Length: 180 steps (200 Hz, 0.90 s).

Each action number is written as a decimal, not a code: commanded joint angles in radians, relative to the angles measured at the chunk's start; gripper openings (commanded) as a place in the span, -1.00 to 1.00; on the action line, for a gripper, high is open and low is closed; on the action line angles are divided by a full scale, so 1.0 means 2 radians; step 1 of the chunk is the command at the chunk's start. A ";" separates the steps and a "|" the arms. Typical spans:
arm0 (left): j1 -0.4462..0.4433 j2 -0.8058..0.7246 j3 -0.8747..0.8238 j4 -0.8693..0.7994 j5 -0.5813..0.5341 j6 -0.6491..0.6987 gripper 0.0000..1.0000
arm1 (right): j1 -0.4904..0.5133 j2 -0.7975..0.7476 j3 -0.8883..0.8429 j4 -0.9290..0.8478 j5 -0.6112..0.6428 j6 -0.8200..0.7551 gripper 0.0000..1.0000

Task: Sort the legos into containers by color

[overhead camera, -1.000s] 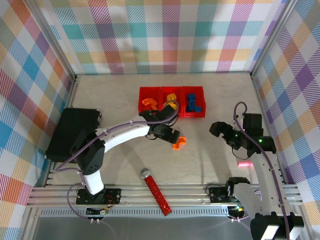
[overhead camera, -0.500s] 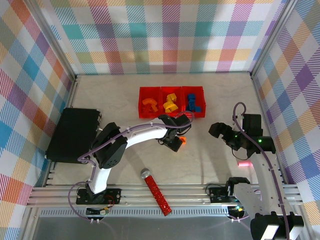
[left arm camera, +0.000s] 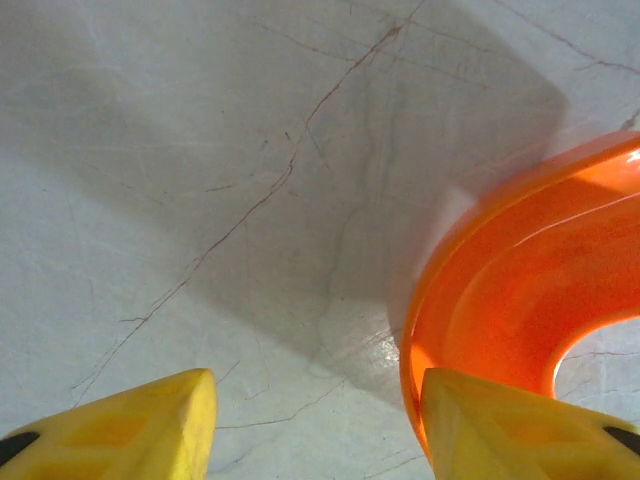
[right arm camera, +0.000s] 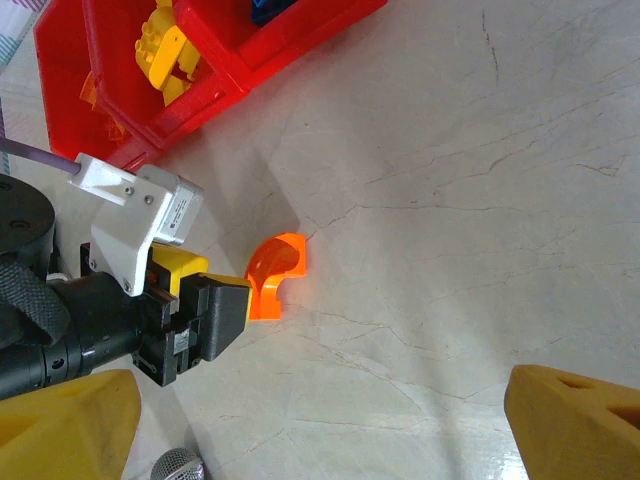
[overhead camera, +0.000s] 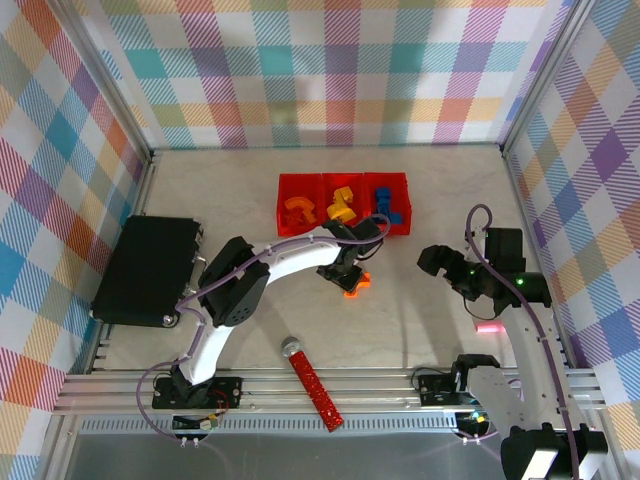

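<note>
An orange arch lego point(overhead camera: 358, 285) lies on the table below the containers point(overhead camera: 343, 232), three joined red bins holding orange point(overhead camera: 296, 208), yellow point(overhead camera: 342, 205) and blue point(overhead camera: 386, 205) legos. My left gripper point(overhead camera: 348, 276) is down at the arch. In the left wrist view the arch point(left arm camera: 530, 300) rests against the right finger, and the left gripper point(left arm camera: 315, 385) is open with bare table between its yellow tips. My right gripper point(overhead camera: 436, 260) hovers open to the right. From the right wrist view point(right arm camera: 320, 425) I see the arch point(right arm camera: 272, 272) and the bins point(right arm camera: 215, 85).
A large black case point(overhead camera: 145, 268) sits at the left. A red studded stick point(overhead camera: 315, 388) with a grey round end point(right arm camera: 175, 467) lies near the front edge. Plaid walls close the back and sides.
My left gripper turned a little and came down at the orange arch, its jaws narrowing. The right arm stayed still.
</note>
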 commanded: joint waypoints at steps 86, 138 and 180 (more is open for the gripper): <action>0.003 0.034 0.033 -0.024 0.063 -0.010 0.03 | -0.003 0.002 -0.003 -0.008 -0.009 -0.009 0.88; -0.001 0.043 0.037 -0.032 0.068 -0.019 -0.13 | -0.003 0.003 -0.004 -0.007 -0.008 -0.010 0.88; -0.001 0.051 0.038 -0.035 0.079 -0.026 -0.63 | -0.003 0.003 -0.004 -0.006 -0.007 -0.010 0.88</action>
